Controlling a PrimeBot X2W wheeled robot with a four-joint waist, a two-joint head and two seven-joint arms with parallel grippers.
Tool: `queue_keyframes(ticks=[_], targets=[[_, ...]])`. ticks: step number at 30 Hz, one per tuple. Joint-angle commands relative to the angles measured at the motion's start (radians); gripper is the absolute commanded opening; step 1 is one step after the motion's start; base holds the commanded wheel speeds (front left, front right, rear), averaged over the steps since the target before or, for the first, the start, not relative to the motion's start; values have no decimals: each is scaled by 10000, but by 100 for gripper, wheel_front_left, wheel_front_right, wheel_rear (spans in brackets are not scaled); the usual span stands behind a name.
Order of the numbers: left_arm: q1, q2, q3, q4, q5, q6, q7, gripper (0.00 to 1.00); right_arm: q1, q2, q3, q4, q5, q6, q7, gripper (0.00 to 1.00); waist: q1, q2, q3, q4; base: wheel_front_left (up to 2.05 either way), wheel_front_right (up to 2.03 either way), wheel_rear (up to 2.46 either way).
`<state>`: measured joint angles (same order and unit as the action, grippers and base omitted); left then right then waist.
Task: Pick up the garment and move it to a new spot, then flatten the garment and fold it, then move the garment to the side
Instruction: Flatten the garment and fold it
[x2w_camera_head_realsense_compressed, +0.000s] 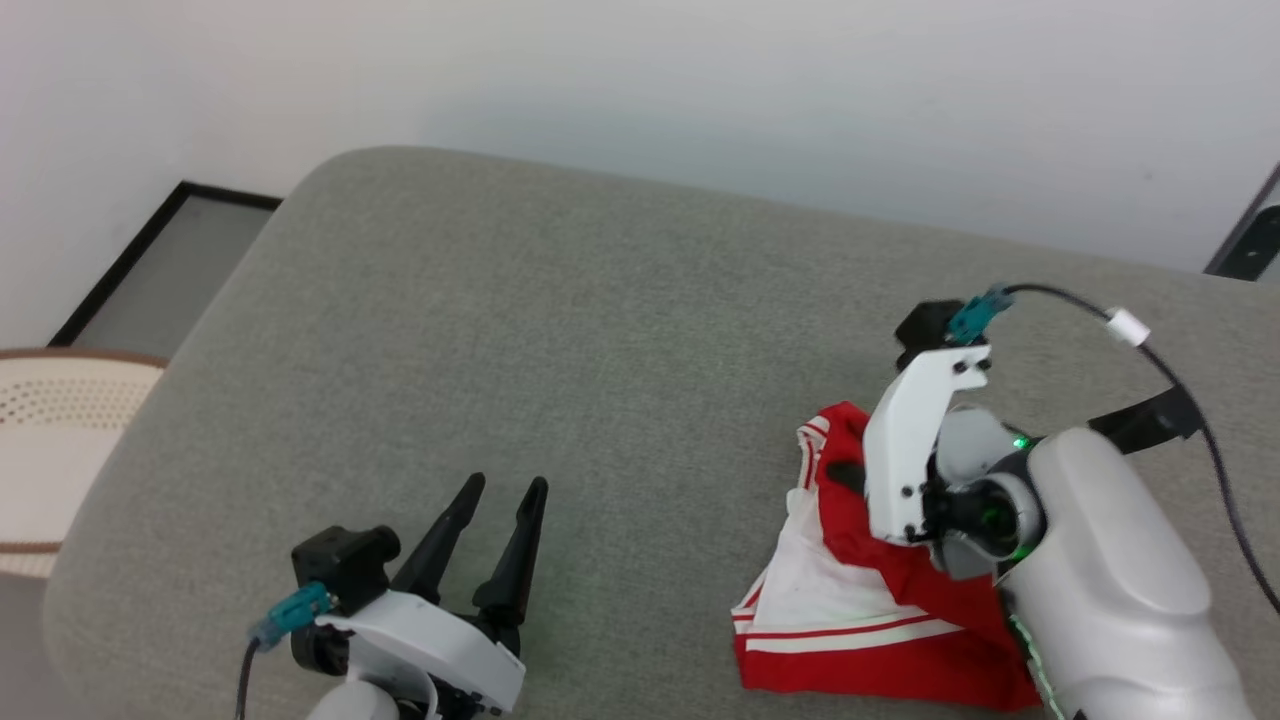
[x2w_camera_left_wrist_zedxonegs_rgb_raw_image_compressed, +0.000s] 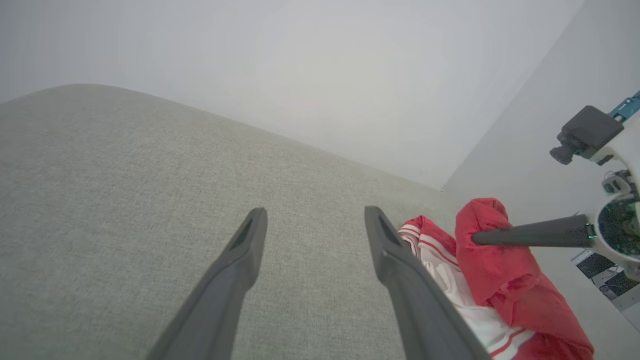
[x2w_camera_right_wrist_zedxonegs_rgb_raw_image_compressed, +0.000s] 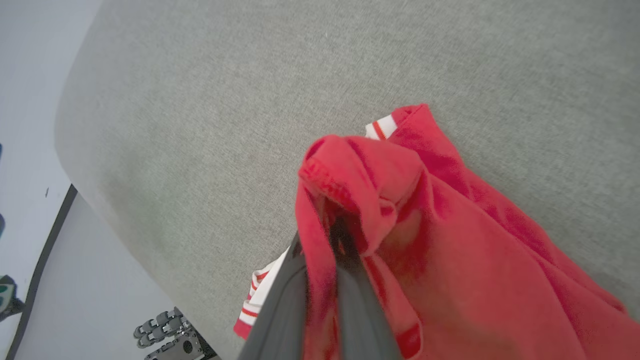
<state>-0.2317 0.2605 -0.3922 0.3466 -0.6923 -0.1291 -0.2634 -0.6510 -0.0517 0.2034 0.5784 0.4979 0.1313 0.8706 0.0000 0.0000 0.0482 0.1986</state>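
Garment (x2w_camera_head_realsense_compressed: 870, 670): lying crumpled at the near right edge of the grey cushion (x2w_camera_head_realsense_compressed: 560, 330), red folds piling over a white part with red-striped trim. Being pinched at a raised red fold by the right gripper (x2w_camera_head_realsense_compressed: 845, 476), clenched tight on the cloth, long dark fingers reaching in from the right, the held fold standing up off the heap and draping around the fingers. Showing at the near left edge, well apart from the cloth: left gripper (x2w_camera_head_realsense_compressed: 507, 487), released, fingers spreading wide and pointing toward the far edge, gripping nothing. Stretching bare beyond both, toward the rounded far left corner. Standing off the left edge, a pale perforated basket (x2w_camera_head_realsense_compressed: 50, 420) with a brown rim. Rising behind the far edge, a white wall (x2w_camera_head_realsense_compressed: 700, 80).
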Motion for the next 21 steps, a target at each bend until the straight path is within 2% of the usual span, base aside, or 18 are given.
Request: queue_keyframes(ticks=[1, 12, 20, 21], targets=[[-127, -35, -47, 45, -49, -23, -3, 100, -89, 20, 263, 235, -11, -14, -129, 0, 0, 0, 217, 254, 0, 0, 0], [-322, -133, -154, 157, -190, -23, -3, 100, -337, 20, 1677, 1594, -1157, -13, -833, 0, 0, 0, 414, 466, 0, 0, 0], [-388, -135, -229, 248, -260, -23, -3, 100, -477, 17, 2631, 2127, -1240, -13, -1108, 0, 0, 0, 389, 478, 0, 0, 0], [-390, -128, -243, 260, -268, -23, -3, 100, -510, 22, 2757, 2141, -1192, -14, -1133, 6, 0, 0, 374, 478, 0, 0, 0]])
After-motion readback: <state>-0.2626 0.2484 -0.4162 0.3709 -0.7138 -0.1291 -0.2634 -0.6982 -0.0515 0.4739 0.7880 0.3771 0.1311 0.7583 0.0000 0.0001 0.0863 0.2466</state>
